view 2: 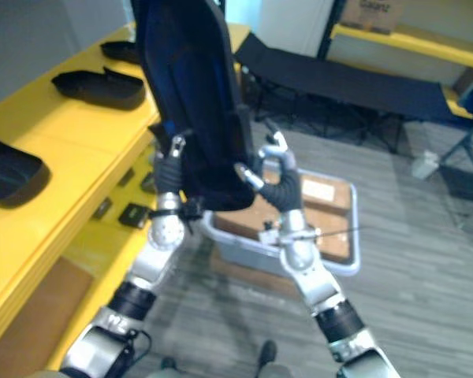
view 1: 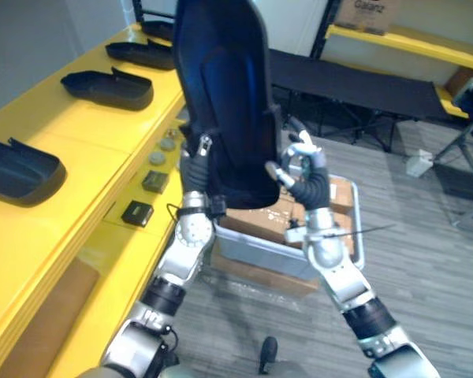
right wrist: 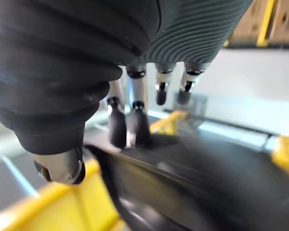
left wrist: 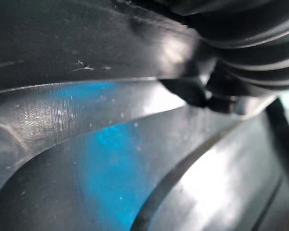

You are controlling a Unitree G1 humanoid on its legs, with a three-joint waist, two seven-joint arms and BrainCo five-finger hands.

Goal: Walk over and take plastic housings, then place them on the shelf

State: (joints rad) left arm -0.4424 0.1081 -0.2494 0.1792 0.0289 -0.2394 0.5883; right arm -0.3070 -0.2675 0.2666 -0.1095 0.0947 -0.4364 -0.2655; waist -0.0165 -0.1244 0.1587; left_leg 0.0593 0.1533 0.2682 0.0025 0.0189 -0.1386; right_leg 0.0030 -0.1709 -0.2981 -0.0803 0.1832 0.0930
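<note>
- We are looking at a grey plank floor (view 1: 426,260), with a long yellow shelf (view 1: 79,130) along our left.
- Four black shell-shaped plastic housings (view 1: 106,87) lie on it, well apart.
- Up in the air beside the shelf's edge, the large black glossy plastic housing (view 1: 225,94) stands upright between both hands.
- Our right hand (view 1: 306,169) has its fingers (right wrist: 118,127) and thumb spread open at the lower rim.
- Our left hand (view 1: 195,161) is against the opposite lower edge; it grips the housing.
- A grey plastic bin (view 1: 260,250) sits on the floor below.

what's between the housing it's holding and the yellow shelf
The left hand. The held housing stands upright right beside the shelf, and bare shelf top shows between the placed housings lying there.
</note>
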